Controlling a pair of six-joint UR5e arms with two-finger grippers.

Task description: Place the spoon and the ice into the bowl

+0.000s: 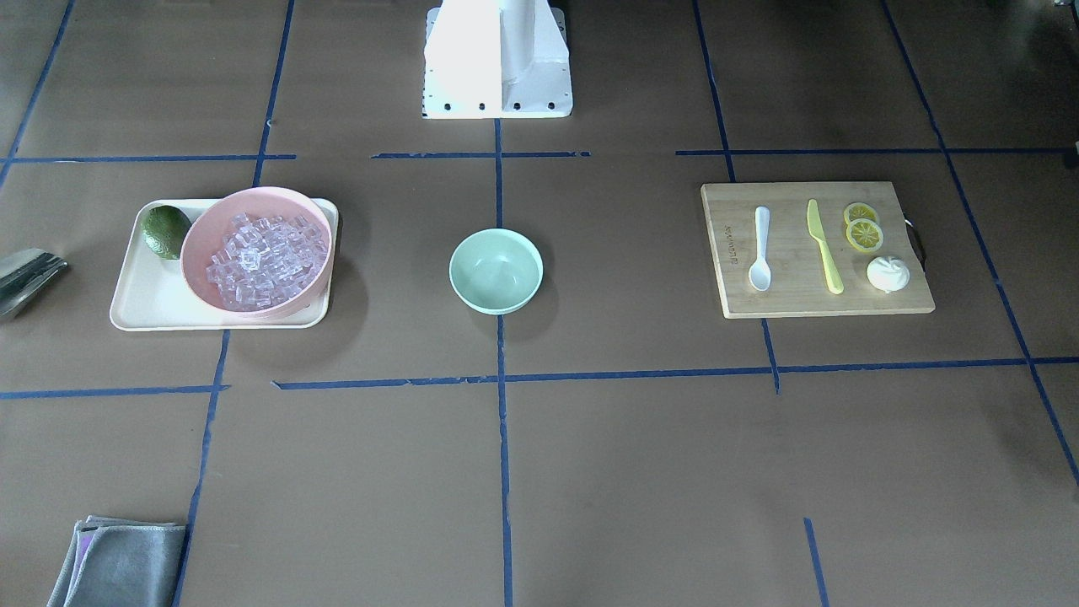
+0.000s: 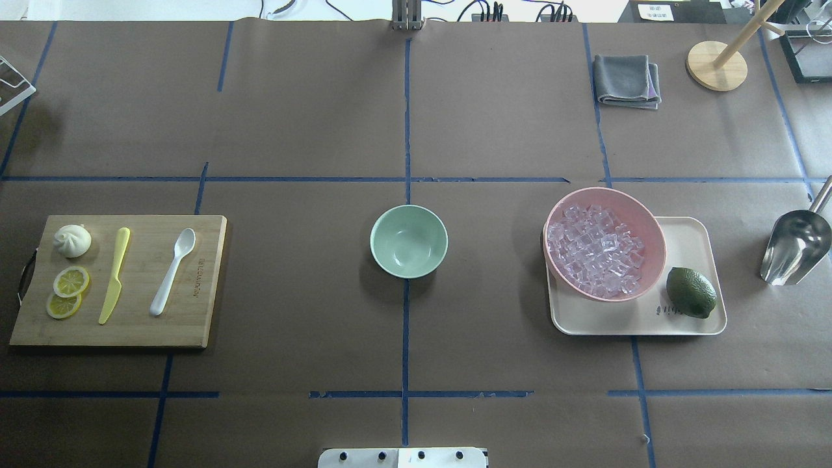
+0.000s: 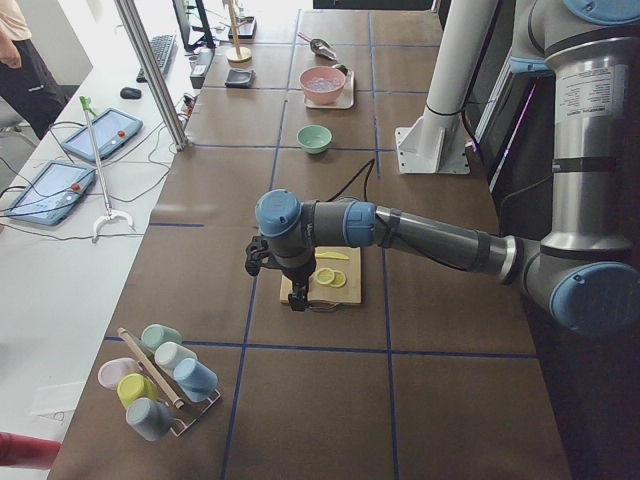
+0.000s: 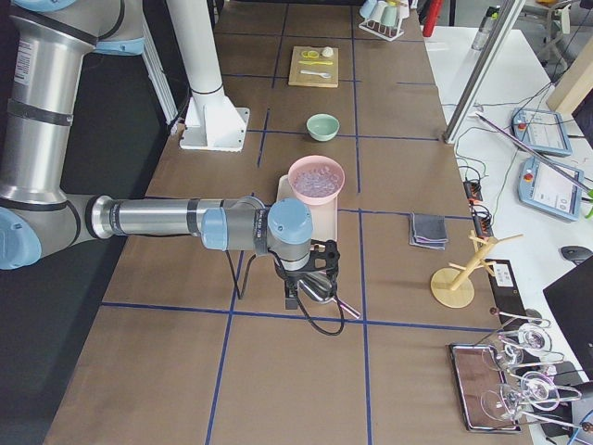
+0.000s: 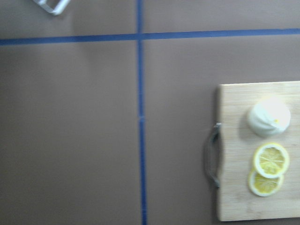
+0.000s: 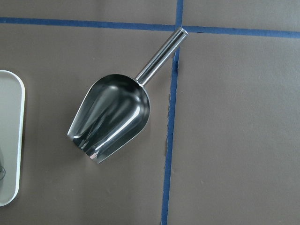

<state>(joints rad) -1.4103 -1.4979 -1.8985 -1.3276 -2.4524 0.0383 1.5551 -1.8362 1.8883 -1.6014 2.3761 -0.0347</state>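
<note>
The white spoon (image 2: 171, 273) lies on a wooden cutting board (image 2: 195, 312) at the left, and shows in the front view (image 1: 761, 250) too. The mint-green bowl (image 2: 408, 241) stands empty at the table's middle. Clear ice cubes (image 2: 598, 250) fill a pink bowl (image 2: 640, 211) on a cream tray (image 2: 689, 237) at the right. My left gripper (image 3: 297, 302) hangs above the board's outer end. My right gripper (image 4: 295, 297) hangs over a metal scoop (image 6: 112, 115). Both show only in the side views, and they are open.
A yellow knife (image 2: 114, 275), lemon slices (image 2: 70, 281) and a white bun (image 2: 72, 240) share the board. A green avocado (image 2: 691, 292) lies on the tray. The scoop (image 2: 794, 247) lies right of the tray. A grey cloth (image 2: 625, 79) and a wooden stand (image 2: 717, 65) are at the far right.
</note>
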